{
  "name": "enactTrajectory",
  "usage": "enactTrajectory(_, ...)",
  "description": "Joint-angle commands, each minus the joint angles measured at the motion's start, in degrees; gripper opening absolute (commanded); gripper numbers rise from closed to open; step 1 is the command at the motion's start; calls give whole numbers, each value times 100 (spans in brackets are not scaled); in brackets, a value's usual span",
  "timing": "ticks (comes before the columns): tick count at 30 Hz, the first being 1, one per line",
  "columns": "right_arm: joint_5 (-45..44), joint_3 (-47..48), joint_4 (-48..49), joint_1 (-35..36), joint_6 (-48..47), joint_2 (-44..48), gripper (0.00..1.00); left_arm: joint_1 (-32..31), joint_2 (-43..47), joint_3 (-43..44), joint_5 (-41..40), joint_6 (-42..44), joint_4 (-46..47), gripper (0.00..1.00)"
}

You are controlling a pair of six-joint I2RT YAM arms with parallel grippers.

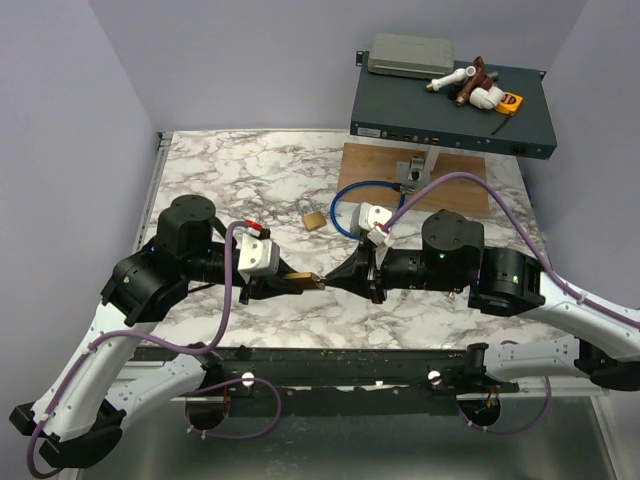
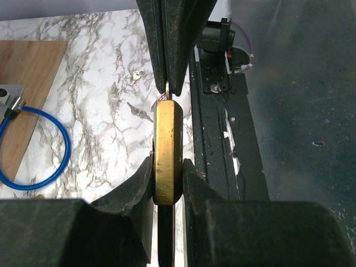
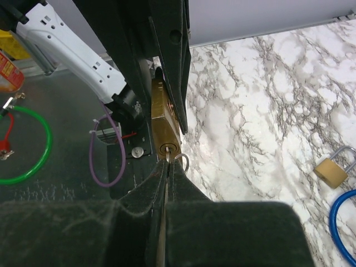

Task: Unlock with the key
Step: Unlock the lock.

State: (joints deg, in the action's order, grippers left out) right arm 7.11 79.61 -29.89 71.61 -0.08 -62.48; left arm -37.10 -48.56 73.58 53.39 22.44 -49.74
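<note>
One brass padlock (image 2: 167, 150) clamped by the left gripper (image 2: 167, 175) over the table's (image 1: 210, 170) six-o'clock edge, the key (image 3: 167, 158) pinched in the closed right gripper (image 3: 167, 169), tip at the keyhole (image 3: 167, 148) from three o'clock: insertion apparently begun, turning and opening not yet done.

Overhead view from behind, down onto the table (image 1: 230, 170); both wrist views close, at opposite ends of one brass padlock (image 2: 167, 156).

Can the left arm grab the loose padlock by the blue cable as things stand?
Probably not: the left gripper is clamped on the held padlock, and the right gripper pinches the key at its keyhole. The loose padlock itself lies unobstructed.
</note>
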Motion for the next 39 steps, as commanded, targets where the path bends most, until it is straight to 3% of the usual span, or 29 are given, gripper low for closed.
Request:
enactTrajectory(1, -69, 0, 87, 10, -6, -65, 1, 27, 127, 102, 147, -148, 573, 0)
enactTrajectory(9, -625, -264, 633, 8, 1129, -312, 1, 19, 28, 182, -8, -7, 674, 0)
enactTrajectory(18, -1853, -559, 783, 6, 2925, -191, 1, -204, 186, 99, -1053, 1308, 766, 0)
enactTrajectory(22, -1809, -788, 1064, 3, 3380, -15, 1, -376, 237, -2, -1351, 1773, 909, 0)
enactTrajectory(27, -1451, -773, 1186, -4, 3242, 14, 1, -465, 175, 56, -1352, 1401, 930, 0)
enactTrajectory(33, -1024, -668, 1053, -2, 1549, 559, 45, -465, -17, 322, -964, 588, 436, 0)
enactTrajectory(39, -146, -473, 876, 1, 433, 537, 61, -448, -308, 671, -361, 166, -67, 0)
